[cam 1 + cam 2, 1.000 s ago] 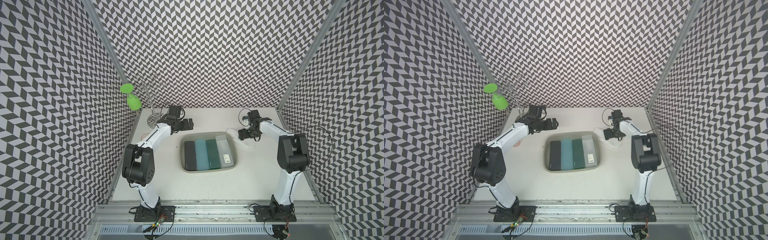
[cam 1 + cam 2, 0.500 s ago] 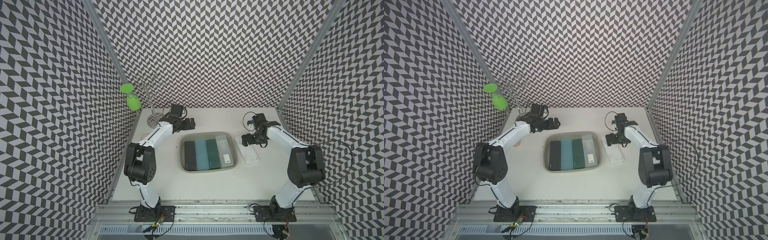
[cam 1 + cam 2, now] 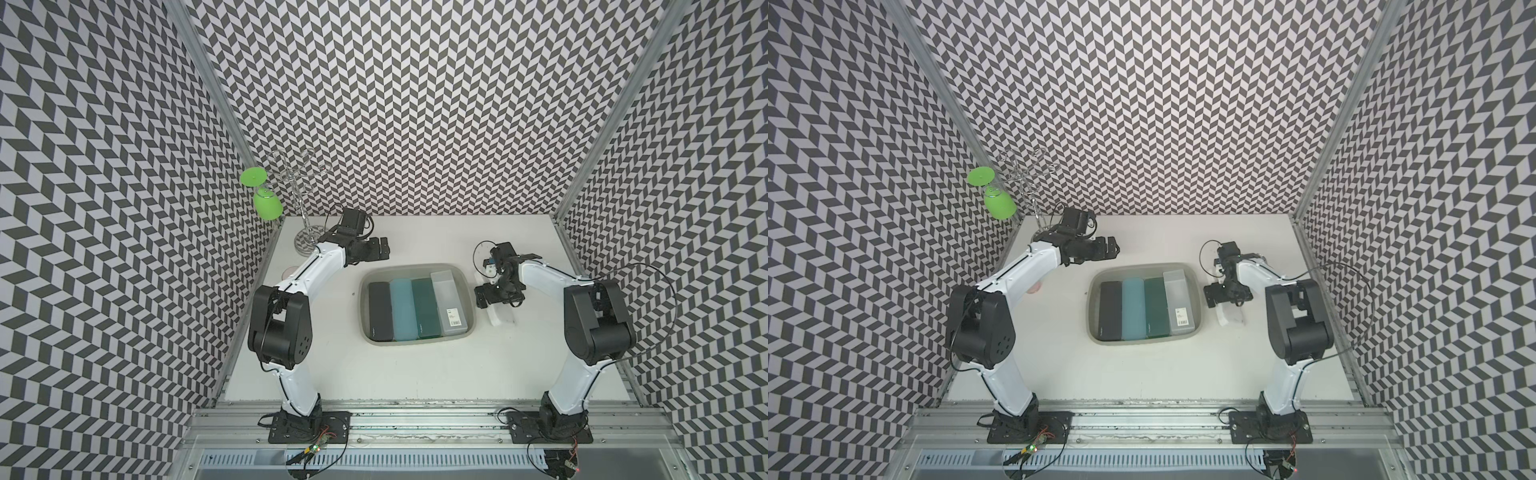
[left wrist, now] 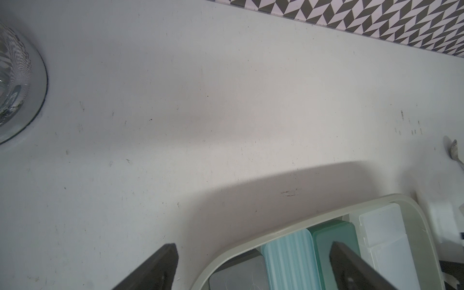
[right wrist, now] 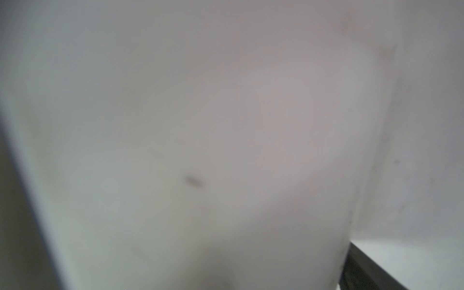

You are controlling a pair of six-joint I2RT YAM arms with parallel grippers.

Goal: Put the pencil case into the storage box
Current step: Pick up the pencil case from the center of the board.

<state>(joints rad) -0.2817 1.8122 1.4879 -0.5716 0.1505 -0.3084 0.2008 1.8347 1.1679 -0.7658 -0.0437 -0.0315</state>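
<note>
Overall, a closed booth.

- Walls: black-and-white zigzag print on three sides, with metal corner posts.
- Table: matt white and lightly scuffed. A metal rail runs along the near edge.
- Left arm and right arm: white and black, bolted to the rail.
- Storage box: grey, mid-table, also seen in the left wrist view. Four cases lie side by side in it: black case, light blue case, dark green case, frosted case with a barcode label.
- Wire rack: far left corner, on a round base. A green glass hangs from it upside down.
- Pencil case: white, lying on the table just beside the box's right rim, outside it.
- Right gripper: over the pencil case's far part, jaws spread wider than the case. Contact cannot be told, and its wrist view is a white blur.
- Left gripper: above bare table near the box's far left corner. Its fingers stand apart with nothing between them.
- Pink item: small, partly hidden by the left arm.
</note>
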